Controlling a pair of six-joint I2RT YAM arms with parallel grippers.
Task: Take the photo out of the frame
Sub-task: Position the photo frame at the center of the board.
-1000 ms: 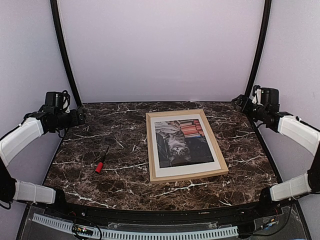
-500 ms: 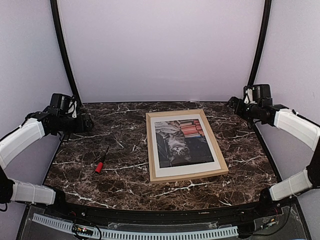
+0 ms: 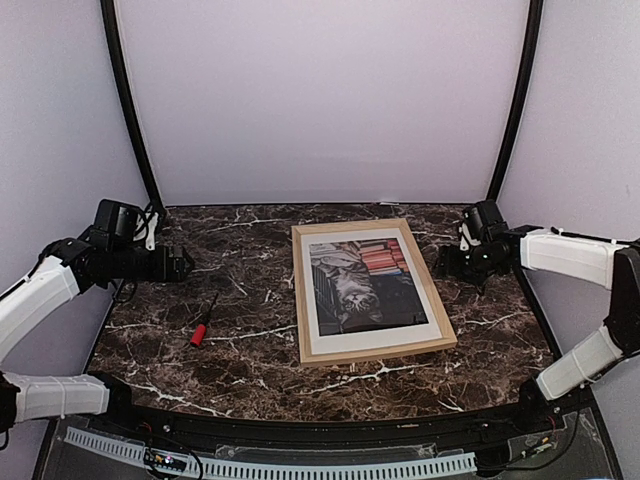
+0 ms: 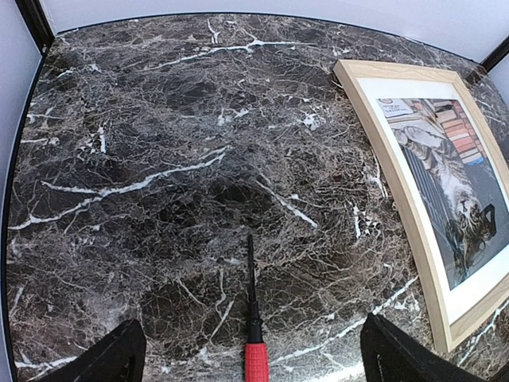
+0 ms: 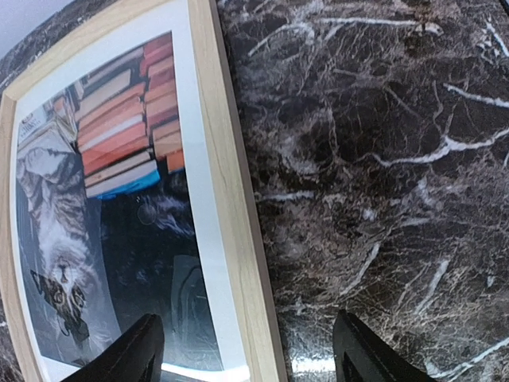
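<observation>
The frame (image 3: 381, 351), thin light wood, lies flat right of the table's centre. The photo (image 3: 360, 285) of a tabby cat and red-orange books sits inside it behind a white border. My right gripper (image 3: 451, 258) hovers by the frame's right rail. In the right wrist view it is open (image 5: 246, 338), its fingers either side of that rail (image 5: 225, 167), with the photo (image 5: 111, 191) to the left. My left gripper (image 3: 184, 265) is open over bare table far left of the frame. In the left wrist view it (image 4: 253, 338) holds nothing; the frame (image 4: 402, 199) lies at right.
A red-handled screwdriver (image 3: 201, 328) lies on the dark marble table (image 3: 250, 250) left of the frame; in the left wrist view its shaft (image 4: 250, 270) points away between the fingers. Black posts (image 3: 128, 100) stand at both back corners.
The right arm has swung in and down from the back right corner to the frame's right edge. The left arm has reached rightward over the table towards the screwdriver.
</observation>
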